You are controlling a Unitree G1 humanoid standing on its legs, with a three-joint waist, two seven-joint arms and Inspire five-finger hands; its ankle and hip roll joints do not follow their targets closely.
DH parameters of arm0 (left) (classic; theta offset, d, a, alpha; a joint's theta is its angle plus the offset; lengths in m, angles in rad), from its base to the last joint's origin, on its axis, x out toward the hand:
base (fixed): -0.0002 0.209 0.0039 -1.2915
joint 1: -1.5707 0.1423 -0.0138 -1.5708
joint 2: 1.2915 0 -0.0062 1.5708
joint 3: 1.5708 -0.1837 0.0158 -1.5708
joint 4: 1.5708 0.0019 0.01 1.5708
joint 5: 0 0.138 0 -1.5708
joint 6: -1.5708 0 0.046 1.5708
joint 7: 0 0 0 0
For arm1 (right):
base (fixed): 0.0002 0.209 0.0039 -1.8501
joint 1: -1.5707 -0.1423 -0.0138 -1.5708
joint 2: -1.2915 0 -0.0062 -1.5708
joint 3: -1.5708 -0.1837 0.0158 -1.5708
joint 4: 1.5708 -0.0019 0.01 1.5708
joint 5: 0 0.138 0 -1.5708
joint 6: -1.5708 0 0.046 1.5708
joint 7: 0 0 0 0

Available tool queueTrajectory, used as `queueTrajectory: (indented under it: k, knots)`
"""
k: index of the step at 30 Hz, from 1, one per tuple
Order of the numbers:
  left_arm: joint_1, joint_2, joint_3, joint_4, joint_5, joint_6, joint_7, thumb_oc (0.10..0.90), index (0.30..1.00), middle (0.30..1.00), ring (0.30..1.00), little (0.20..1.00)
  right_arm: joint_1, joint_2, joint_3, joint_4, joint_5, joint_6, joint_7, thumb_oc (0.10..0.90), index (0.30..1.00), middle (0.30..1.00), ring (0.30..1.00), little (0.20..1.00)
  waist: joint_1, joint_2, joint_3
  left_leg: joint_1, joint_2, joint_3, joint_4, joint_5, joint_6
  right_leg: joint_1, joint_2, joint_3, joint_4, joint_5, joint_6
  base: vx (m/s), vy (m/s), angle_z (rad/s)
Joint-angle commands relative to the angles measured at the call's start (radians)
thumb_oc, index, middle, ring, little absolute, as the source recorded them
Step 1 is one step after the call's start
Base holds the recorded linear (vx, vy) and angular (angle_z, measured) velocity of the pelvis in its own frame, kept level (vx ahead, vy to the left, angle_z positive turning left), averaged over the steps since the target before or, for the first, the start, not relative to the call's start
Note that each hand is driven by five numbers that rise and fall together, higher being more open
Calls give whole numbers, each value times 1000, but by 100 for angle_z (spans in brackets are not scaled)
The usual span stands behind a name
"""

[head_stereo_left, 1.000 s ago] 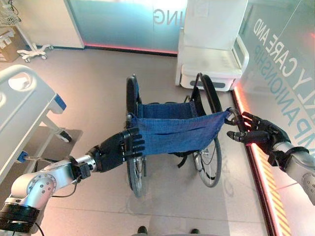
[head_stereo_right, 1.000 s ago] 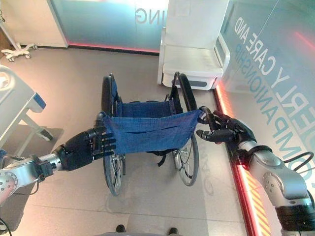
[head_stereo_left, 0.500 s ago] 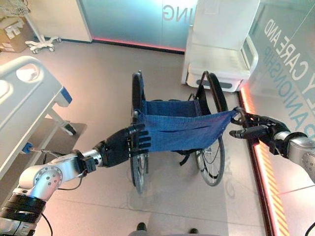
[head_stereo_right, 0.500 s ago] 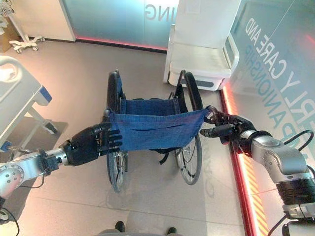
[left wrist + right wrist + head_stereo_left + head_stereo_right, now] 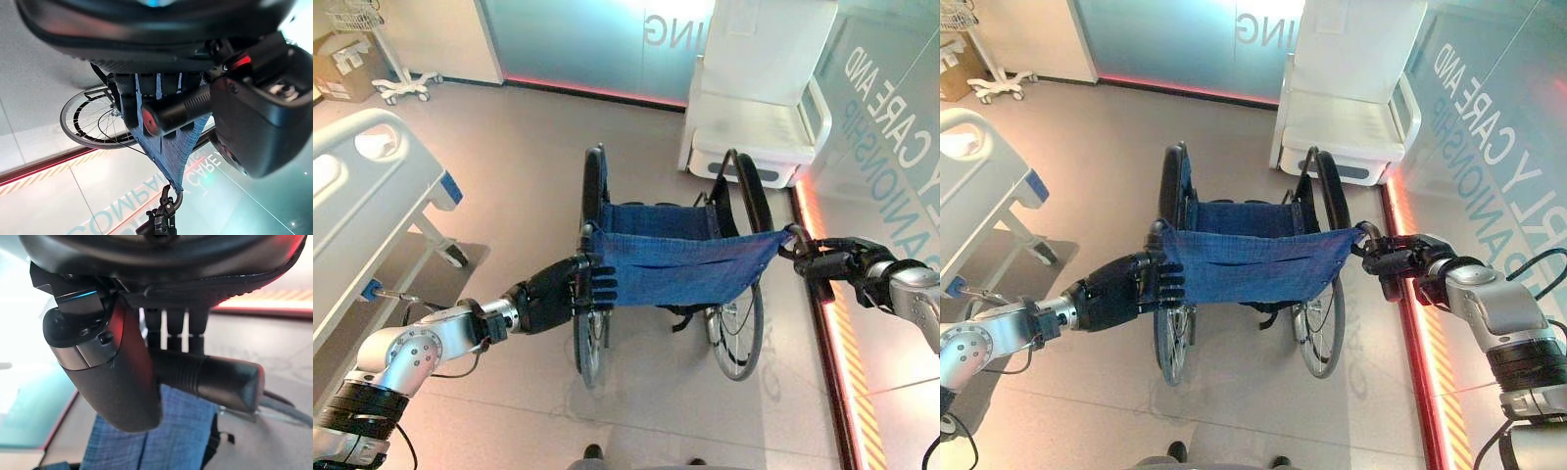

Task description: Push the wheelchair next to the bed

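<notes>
Right hand curls round its wheelchair grip, left (image 5: 558, 294) still closing; bed (image 5: 357, 211) sits at frame left, so uneven pushing prob veers it off.

Two head views from above, two wrist views from very close.

From the head we look down and forward over the wheelchair (image 5: 671, 264); both eye views share it, the bed (image 5: 362, 211) at our left and the white chair (image 5: 1347, 117) beyond. Each wrist camera looks along its own hand, left hand (image 5: 244, 112) and right hand (image 5: 122, 377), onto a push handle (image 5: 210, 377) and the blue cloth back.
</notes>
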State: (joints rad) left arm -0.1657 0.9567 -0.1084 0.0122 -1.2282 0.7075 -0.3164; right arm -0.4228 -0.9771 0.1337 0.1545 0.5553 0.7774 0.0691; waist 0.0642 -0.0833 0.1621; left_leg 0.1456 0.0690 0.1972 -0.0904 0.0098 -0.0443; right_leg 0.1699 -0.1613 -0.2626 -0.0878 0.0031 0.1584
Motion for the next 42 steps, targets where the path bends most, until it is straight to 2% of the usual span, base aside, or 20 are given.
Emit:
queueTrajectory:
  k: [1,15,20,29,33,36,39,41,42]
  knots:
    - [-221,-13,9,-22,-97,-104,-87,400,300,300,300,300,-148,-105,89,-31,37,-50,86,400,300,300,300,300,29,47,-97,15,33,12,3,-21,-36,-5,-7,-27,56,-30,18,0,0,0]
    - [-259,-30,-31,-20,-121,-105,-77,400,300,300,300,300,-182,-92,105,-10,46,-28,61,400,300,300,300,300,20,47,-102,26,31,22,3,-27,-35,1,-5,-27,56,-30,18,1,-16,1]
    - [-259,-37,-25,-21,-132,-141,-55,400,300,300,300,300,-176,-83,104,-6,44,-26,58,400,300,300,300,300,15,48,-102,30,34,25,3,-27,-37,3,3,-22,50,-30,14,-3,-59,0]
    - [-257,-50,-8,-33,-157,-165,-14,400,300,300,300,300,-157,-66,85,-11,23,-40,68,400,300,300,300,300,5,48,-102,40,51,33,3,-23,-48,2,19,-21,48,-33,6,7,-103,-2]
    - [-248,-70,7,-29,-160,-182,15,400,300,300,300,300,-164,-53,86,-3,10,-45,80,400,300,300,300,300,3,48,-101,48,68,34,8,-15,-57,-6,45,-22,72,-53,-10,21,-149,0]
    - [-235,-85,26,-26,-157,-194,36,400,300,300,300,300,-177,-52,96,1,-17,-55,112,400,300,300,300,300,5,41,-94,39,87,24,60,-22,-69,-16,63,-19,95,-67,-25,25,-177,-2]
    - [-220,-97,48,-25,-161,-220,60,400,300,300,300,300,-206,-49,123,13,-32,-78,135,400,300,300,300,300,11,24,-82,-1,120,29,193,-43,-92,-27,74,-16,110,-71,-45,45,-235,-11]
    - [-210,-105,63,-15,-153,-244,68,400,300,300,300,300,-228,-43,148,24,-38,-105,150,400,300,300,300,300,25,11,-66,-50,145,8,338,-22,-100,-33,82,-11,120,-72,-61,47,-257,-27]
    - [-204,-112,78,-8,-146,-249,65,400,300,300,300,300,-239,-39,161,30,-32,-126,149,400,300,300,300,300,36,4,-50,-104,159,-10,459,5,-102,-32,93,-12,129,-76,-78,60,-251,-33]
